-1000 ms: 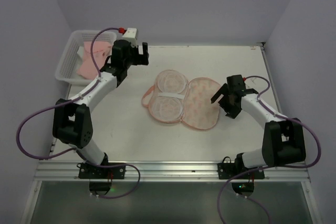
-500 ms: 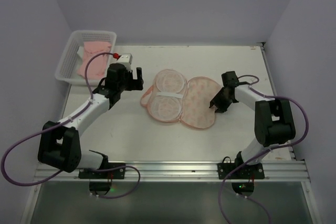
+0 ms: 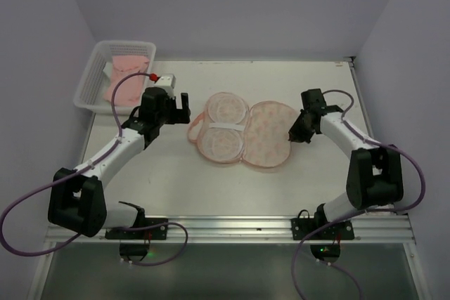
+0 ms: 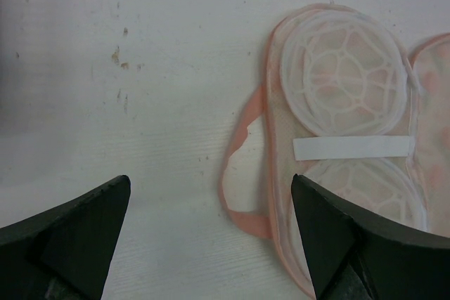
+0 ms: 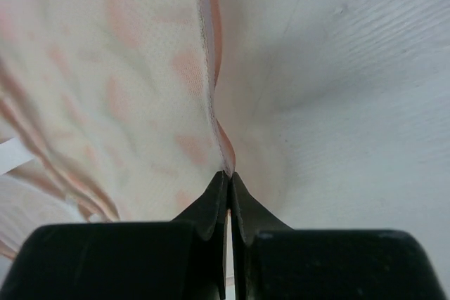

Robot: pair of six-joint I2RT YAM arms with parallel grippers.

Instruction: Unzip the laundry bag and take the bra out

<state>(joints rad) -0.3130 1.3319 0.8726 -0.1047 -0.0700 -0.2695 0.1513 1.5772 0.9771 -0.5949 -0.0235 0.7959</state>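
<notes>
– How does the laundry bag [image 3: 242, 135] look?
– It lies mid-surface [image 3: 169, 173], opened flat in two oval halves. The right half is cream-peach with an orange-pink print. The left half shows pale mesh, two white lattice rounds [image 4: 344, 79] and a white strap. It has pink trim and a pink loop [image 4: 239, 166] at its left.
– And the bra [image 3: 125, 75]?
– Salmon-pink fabric in the white basket [image 3: 88, 89], far left corner.
– What changed over the last second?
– The left end effector [image 3: 181, 101] has come from by the basket to just beside the loop. It is spread wide and holds nothing. The right end effector [image 5: 227, 180] was open beside the bag's right edge and is now pinched tight on the trim there.
</notes>
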